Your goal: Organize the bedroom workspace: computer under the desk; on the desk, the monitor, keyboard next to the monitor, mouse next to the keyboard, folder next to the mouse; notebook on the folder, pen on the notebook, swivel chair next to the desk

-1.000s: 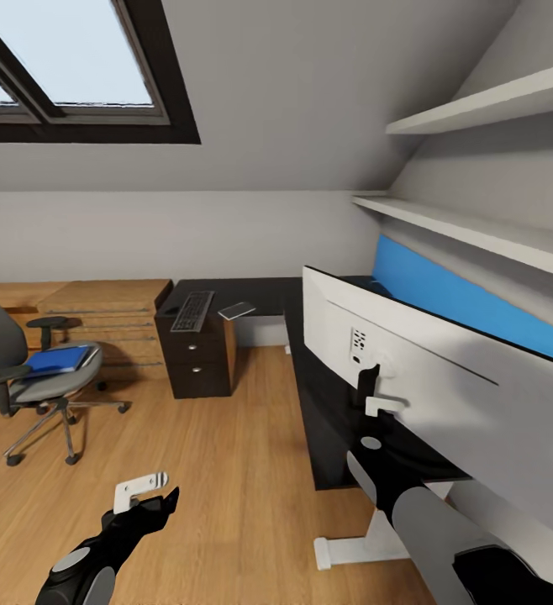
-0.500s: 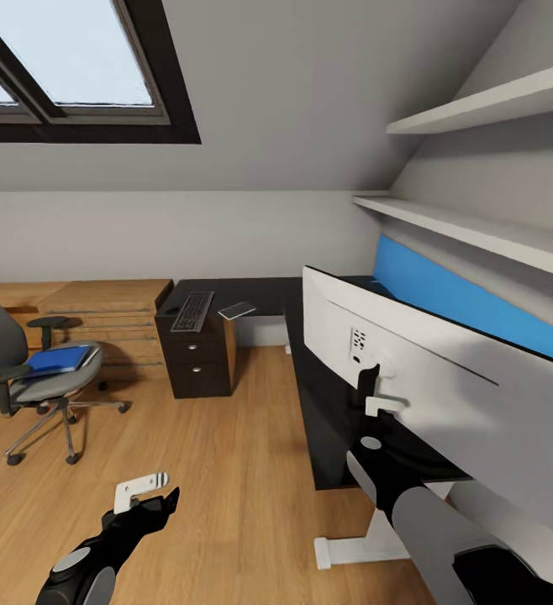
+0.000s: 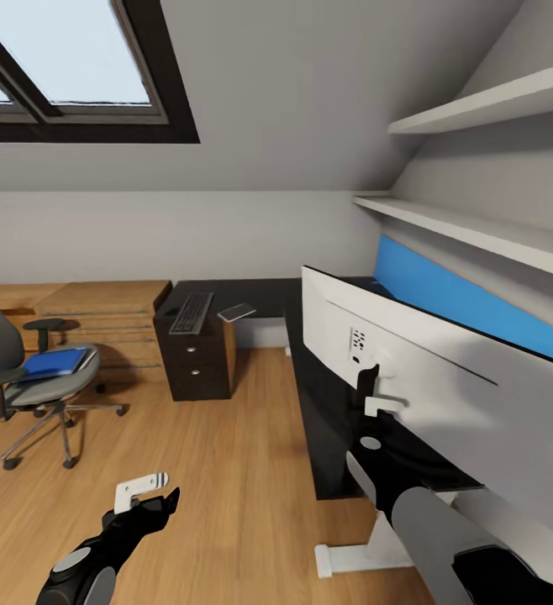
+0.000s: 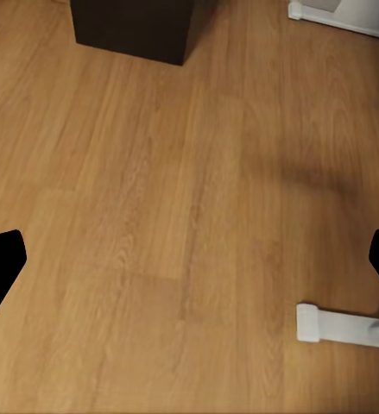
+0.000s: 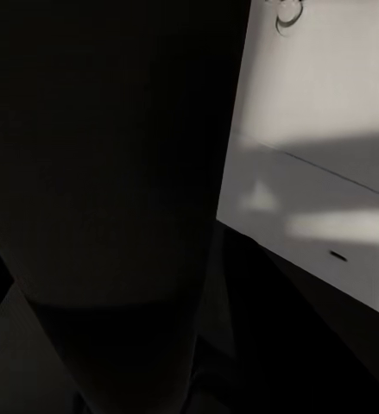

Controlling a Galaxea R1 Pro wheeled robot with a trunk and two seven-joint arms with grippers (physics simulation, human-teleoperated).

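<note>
Landmark: the desk (image 3: 264, 296), L-shaped, black top.

- The monitor (image 3: 445, 395) is at the right gripper, over the desk's near wing, its grey-white back turned toward the room.
- The right gripper (image 3: 376, 388) is at the monitor's black neck, just below the screen's back. In the right wrist view a dark upright mass sits close to the lens with the pale panel behind it. Fingers seem set either side of the neck, but whether they are clamped on it I cannot tell.
- The left gripper (image 3: 146, 494) hangs low over the wood floor (image 4: 154, 198), well clear of the desk, fingers spread wide and holding nothing.
- The keyboard (image 3: 192, 312) lies on the desk's far wing above the drawer unit (image 3: 194, 360); the notebook (image 3: 237, 312) lies just beside it on the same top.
- The folder (image 3: 54, 361) rests on the seat of the swivel chair (image 3: 33, 378), which stands apart from the desk, left of the drawer unit.

Step in hand, as I judge it: settling the monitor on the desk. Next move calls for a firm hold on the neck and setting the base flat on the top, then letting go.
</note>
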